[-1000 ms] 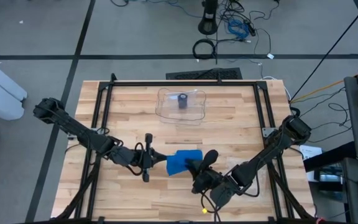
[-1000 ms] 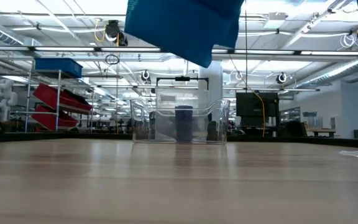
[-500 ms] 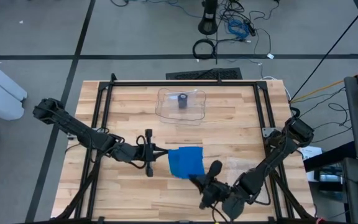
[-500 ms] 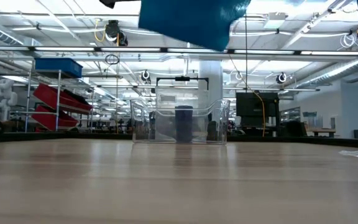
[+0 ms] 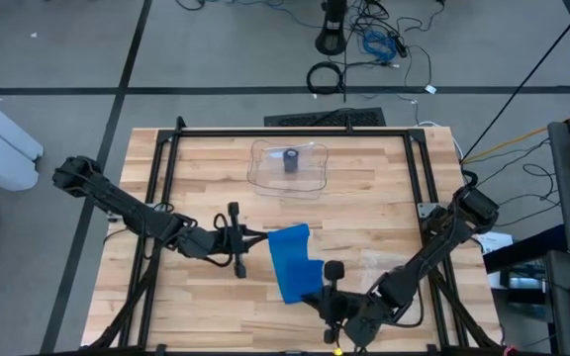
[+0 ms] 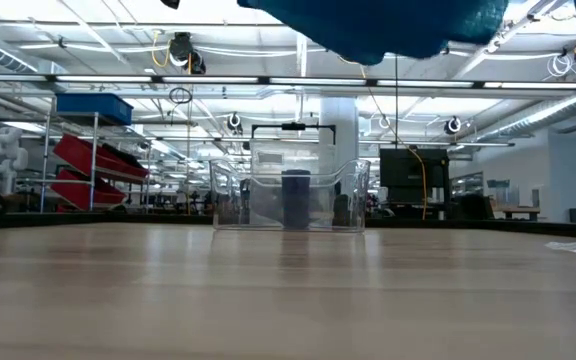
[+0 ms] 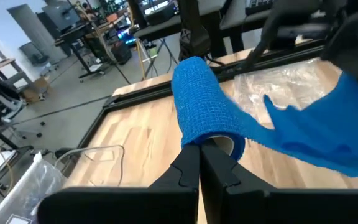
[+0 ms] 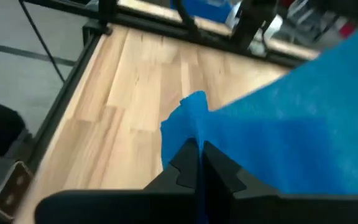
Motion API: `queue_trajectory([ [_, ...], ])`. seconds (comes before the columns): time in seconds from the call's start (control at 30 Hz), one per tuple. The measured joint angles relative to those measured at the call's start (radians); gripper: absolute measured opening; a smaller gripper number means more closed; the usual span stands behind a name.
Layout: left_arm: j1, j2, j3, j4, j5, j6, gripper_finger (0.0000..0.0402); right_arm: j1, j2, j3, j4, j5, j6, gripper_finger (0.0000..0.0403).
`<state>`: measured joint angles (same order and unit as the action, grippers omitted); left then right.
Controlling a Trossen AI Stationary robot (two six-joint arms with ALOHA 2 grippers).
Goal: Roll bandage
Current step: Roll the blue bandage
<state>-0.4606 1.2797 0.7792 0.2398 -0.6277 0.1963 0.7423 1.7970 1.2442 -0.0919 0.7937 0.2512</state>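
Observation:
A blue bandage (image 5: 292, 259) hangs above the table between my two grippers; in the low view (image 6: 378, 22) it is well clear of the wood. Its rolled part (image 7: 202, 102) is at my left gripper (image 5: 255, 235), which is shut on it left of the table's middle. The unrolled strip (image 7: 319, 140) runs toward the near edge to my right gripper (image 5: 317, 297), which is shut on its free end (image 8: 188, 121). My left gripper pinches the roll's near end (image 7: 211, 142) between its two fingers, coming level from the table's left. The roll sticks out ahead of the fingers, lifted clear of the table. My right gripper pinches the strip's free end at one corner (image 8: 190, 134) between its two fingers. The strip spreads away from the fingers, stretched toward the roll and clear of the table.
A clear plastic container (image 5: 288, 165) with a dark roll (image 6: 295, 198) in it stands at the far middle of the table. A clear plastic wrapper (image 5: 384, 265) lies on the wood at the near right. Black frame rails run along the table's sides.
My right gripper has gone toward the table's near edge with the bandage's free end, drawing the strip out longer. My left gripper has shifted a little right and far with the roll. The bandage now runs far to near instead of lying as a short wide patch.

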Motion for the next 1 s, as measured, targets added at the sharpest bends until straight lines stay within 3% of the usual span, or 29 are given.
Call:
queue_trajectory([
  [0.13,-0.01,0.0,0.0,0.019,0.001,0.004,0.0,-0.004,0.017,0.0,0.004,-0.038,0.063,0.004],
  [0.37,-0.042,0.0,0.002,0.022,0.0,0.085,0.0,0.002,0.046,0.0,0.013,-0.13,0.22,0.0171],
  [0.5,-0.058,0.0,0.002,0.019,-0.002,0.128,0.0,0.018,0.047,0.0,0.015,-0.13,0.317,0.0219],
  [0.8,-0.107,0.0,0.057,0.015,-0.002,0.15,0.0,0.054,0.047,0.0,-0.063,0.18,0.253,0.0214],
  [1.0,-0.133,0.0,0.139,-0.076,0.005,0.05,0.0,0.05,0.047,-0.034,-0.003,0.231,0.187,0.0213],
])
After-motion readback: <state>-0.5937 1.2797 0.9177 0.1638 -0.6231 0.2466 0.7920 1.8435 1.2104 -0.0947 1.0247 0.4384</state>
